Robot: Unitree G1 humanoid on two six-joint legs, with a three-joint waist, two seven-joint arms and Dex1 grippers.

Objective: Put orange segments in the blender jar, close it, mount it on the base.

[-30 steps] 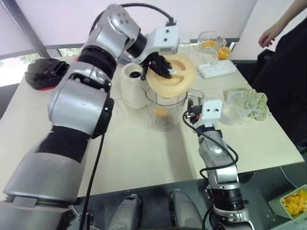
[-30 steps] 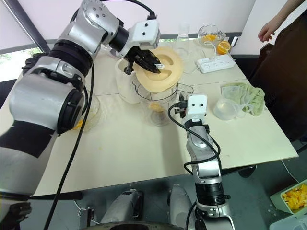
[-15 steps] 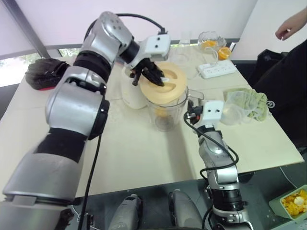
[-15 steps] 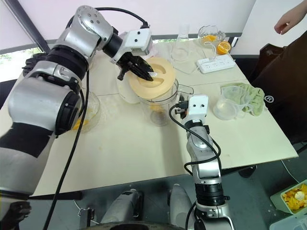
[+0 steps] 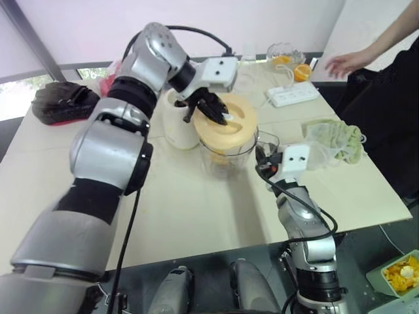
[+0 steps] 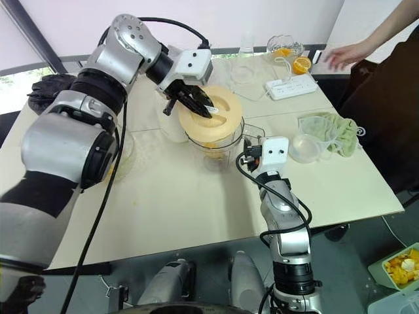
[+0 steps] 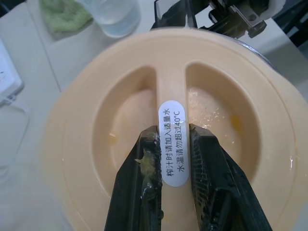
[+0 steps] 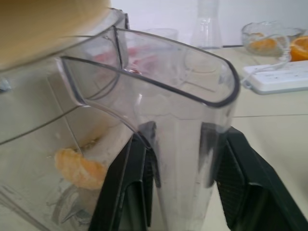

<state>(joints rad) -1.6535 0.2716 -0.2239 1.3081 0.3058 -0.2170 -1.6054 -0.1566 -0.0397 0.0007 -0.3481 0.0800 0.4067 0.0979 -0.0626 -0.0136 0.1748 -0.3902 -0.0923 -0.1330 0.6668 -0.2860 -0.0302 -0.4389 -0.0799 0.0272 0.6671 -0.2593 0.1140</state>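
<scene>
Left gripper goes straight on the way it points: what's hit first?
The lid itself. The left gripper is shut on its centre ridge, pointing into the recesses either side. Straight on, it would likely hit the recess floor, with the blender jar underneath.

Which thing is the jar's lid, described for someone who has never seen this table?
On the pale table, find the clear plastic blender jar near the middle. The round cream-yellow plastic lid sits at its mouth, pinched by the left gripper on its raised middle bar. It alone is an opaque disc, and its bar carries a white printed sticker.
</scene>
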